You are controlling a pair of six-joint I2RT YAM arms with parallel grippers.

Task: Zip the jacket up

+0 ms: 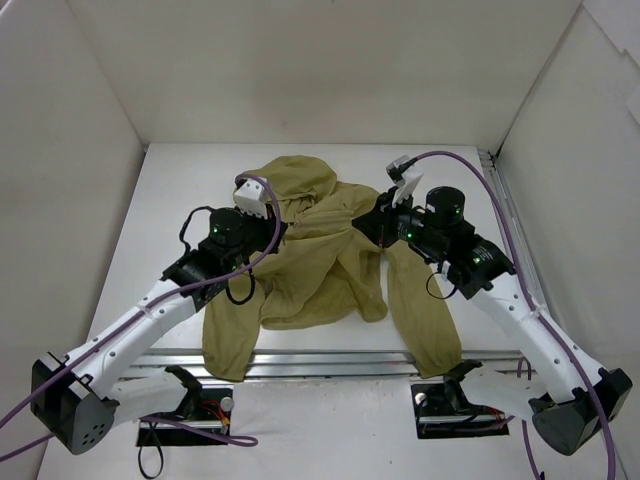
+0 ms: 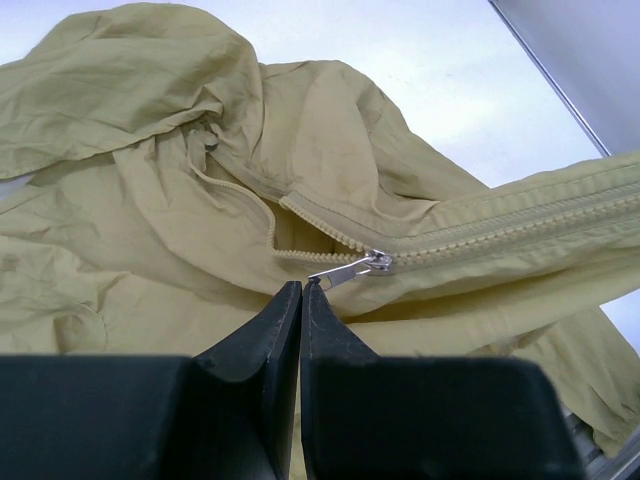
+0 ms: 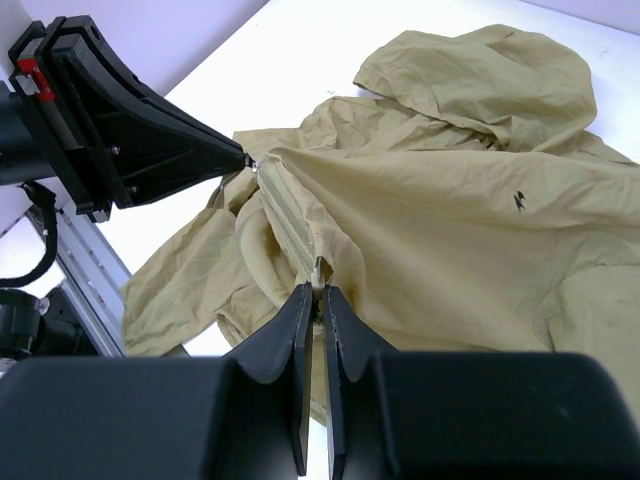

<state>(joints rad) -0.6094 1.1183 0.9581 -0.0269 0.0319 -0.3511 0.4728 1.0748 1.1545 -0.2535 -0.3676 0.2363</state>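
Both jaws pinched tight on the jacket (image 1: 320, 255).
Two sleeves (image 1: 425, 320) reached to 6 o'clock, over the metal rail (image 1: 330, 362) at the near edge of the white surface (image 1: 180, 180); in the middle, the left jaws were shut on the silver zip pull (image 2: 345, 270) toward the jacket's 11 o'clock side, the right jaws were shut on the zip edge (image 3: 290, 215) toward 1 o'clock, and the hood (image 1: 300, 178) lay at 12 o'clock.
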